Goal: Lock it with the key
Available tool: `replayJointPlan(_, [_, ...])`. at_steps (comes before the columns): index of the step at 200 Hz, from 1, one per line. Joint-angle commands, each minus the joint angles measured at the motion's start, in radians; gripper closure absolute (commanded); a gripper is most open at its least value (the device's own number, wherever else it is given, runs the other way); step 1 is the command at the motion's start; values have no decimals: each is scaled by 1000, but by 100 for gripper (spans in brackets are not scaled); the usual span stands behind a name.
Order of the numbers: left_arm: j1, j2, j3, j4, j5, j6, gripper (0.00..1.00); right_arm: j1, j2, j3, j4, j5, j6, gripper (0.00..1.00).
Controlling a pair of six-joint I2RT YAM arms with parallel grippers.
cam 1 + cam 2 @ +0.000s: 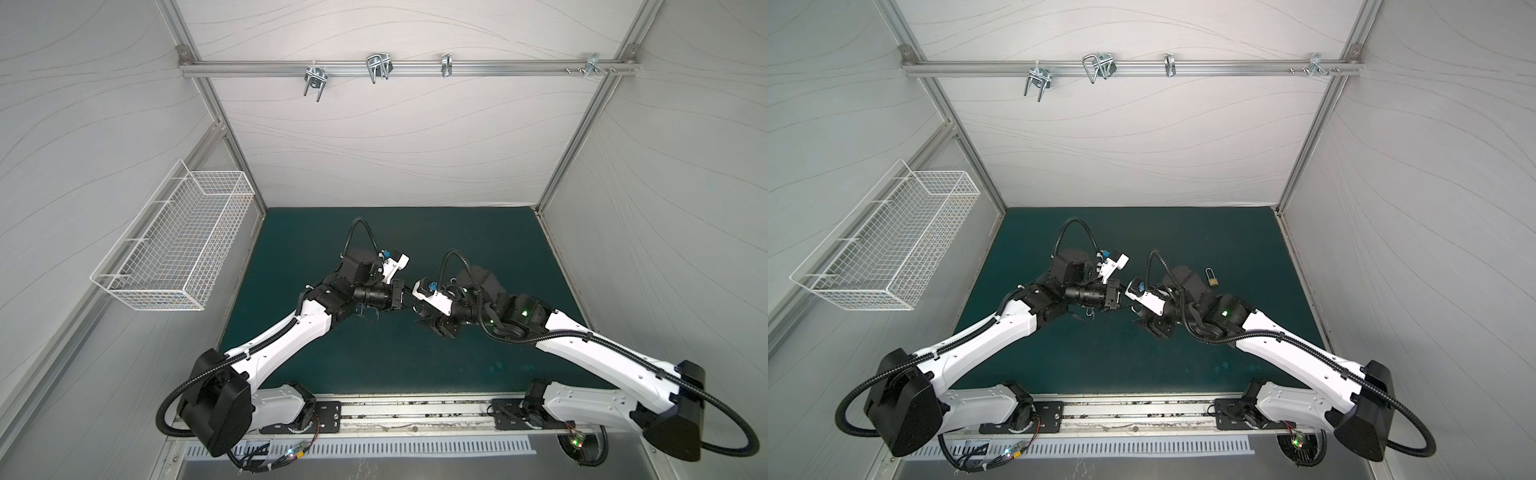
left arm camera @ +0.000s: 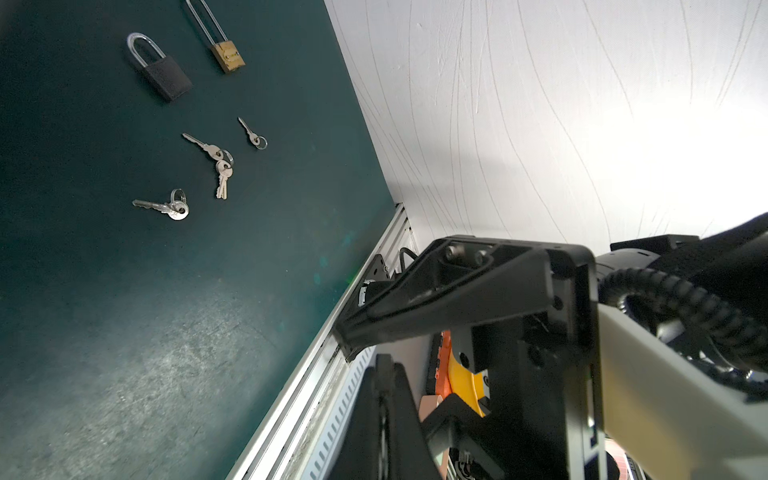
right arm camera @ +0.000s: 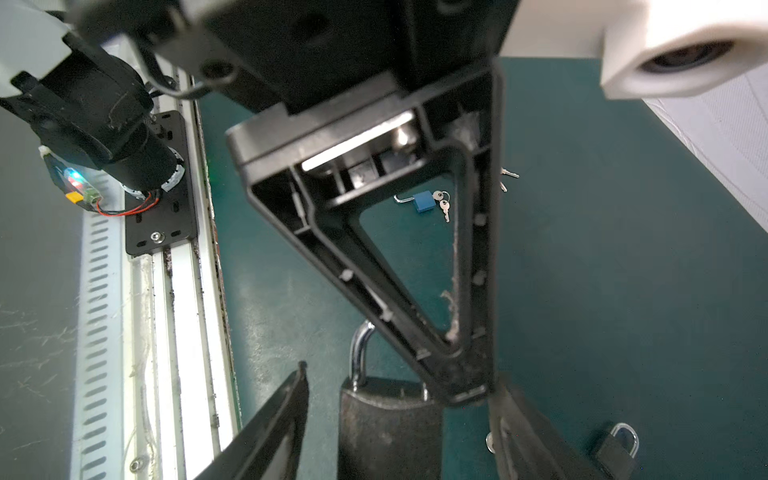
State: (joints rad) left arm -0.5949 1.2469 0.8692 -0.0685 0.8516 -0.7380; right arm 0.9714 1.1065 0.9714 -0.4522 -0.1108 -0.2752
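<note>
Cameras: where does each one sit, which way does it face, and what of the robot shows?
Top views: high above the arm bases, facing down at the green mat; left arm and right arm show whole.
Left wrist: on the left arm, facing across the mat at the black padlock, brass padlock and keys; black gripper parts fill the foreground.
Right wrist: on the right arm, facing along the open right gripper, astride a dark padlock; the left gripper crosses in front.
Shared: the brass padlock also shows in a top view.
</note>
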Motion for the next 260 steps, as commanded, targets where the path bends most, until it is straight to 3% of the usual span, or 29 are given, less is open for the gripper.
replayJointPlan(1, [-5, 0, 53, 50, 29, -2, 100, 10, 9, 30, -23, 18, -25, 38])
replayJointPlan(54, [-5, 6, 60, 39, 25, 2, 100, 12, -12, 20, -11, 45, -15, 65])
replayJointPlan(83, [-5, -1, 57, 39, 19, 4, 100, 11, -29, 9, -5, 47, -4, 74])
replayJointPlan(105, [1, -39, 63, -3, -51, 31, 100, 12, -51, -7, 16, 74, 31, 93])
replayJointPlan(113, [0, -60, 69, -30, -96, 49, 90, 12, -64, -19, 28, 87, 45, 100])
replayJointPlan(142, [7, -122, 93, -131, -227, 93, 53, 7, -104, -66, 70, 180, 101, 100])
replayJointPlan(174, [19, -188, 75, -213, -384, 118, 23, -30, -95, -90, 80, 240, 195, 100])
replayJointPlan(193, [54, -205, 36, -236, -456, 97, 19, -88, -45, -103, 82, 229, 304, 100])
replayJointPlan(230, [164, -216, -62, -238, -436, 38, 16, -119, 123, -69, 79, 320, 479, 100])
replayJointPlan(260, [192, -255, -117, -249, -484, 41, 16, -135, 201, -109, 161, 316, 463, 100])
